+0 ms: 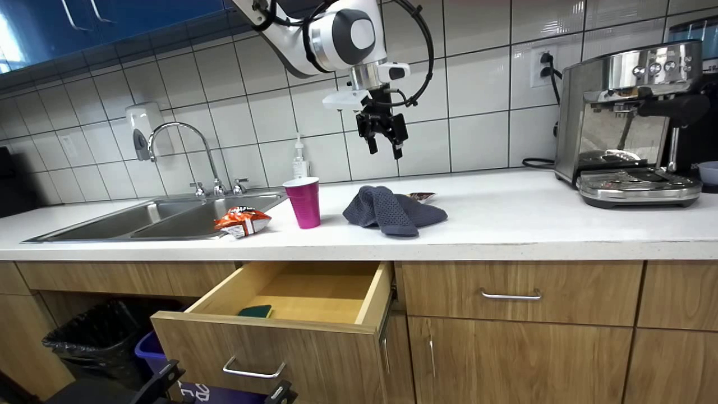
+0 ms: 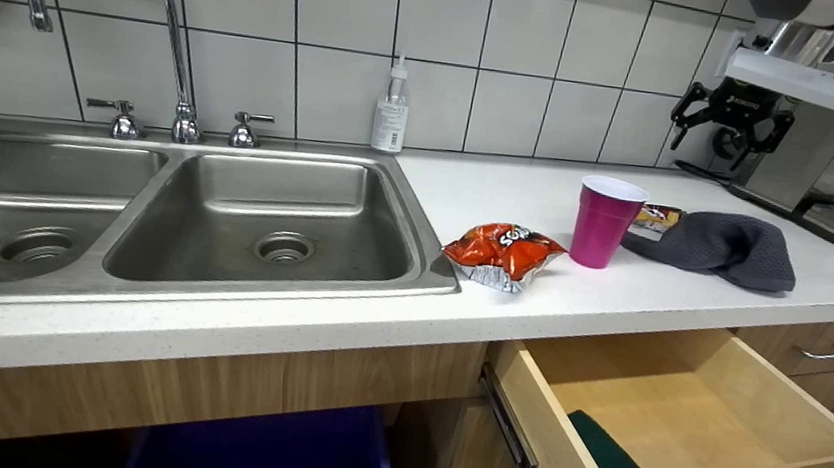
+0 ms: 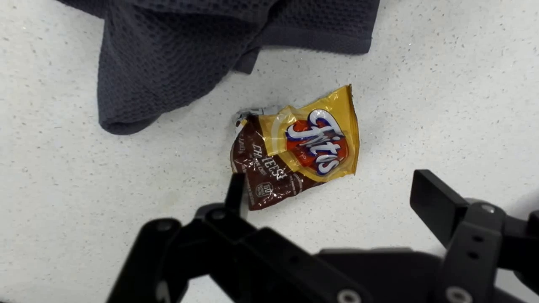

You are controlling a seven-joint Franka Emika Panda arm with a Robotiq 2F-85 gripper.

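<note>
Right at the edge of a steel sink (image 2: 427, 278), an orange snack bag (image 2: 506, 254), its lettering unclear, lies at eight o'clock from a magenta cup (image 2: 602, 232). In the wrist view, a dark towel (image 3: 177, 54) sits at eleven o'clock from a brown-and-yellow bag (image 3: 290, 160) on the table (image 3: 421, 105), reading "Fritos" and, creased, "CHEESE"; in an exterior view the towel (image 1: 392, 213) hides most of it. Jaws, spread wide, hang above.

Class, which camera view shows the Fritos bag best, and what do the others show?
The wrist view: the Fritos bag appears almost whole from above, its lettering readable. Both exterior views show only part of it, behind the gray cloth.
</note>
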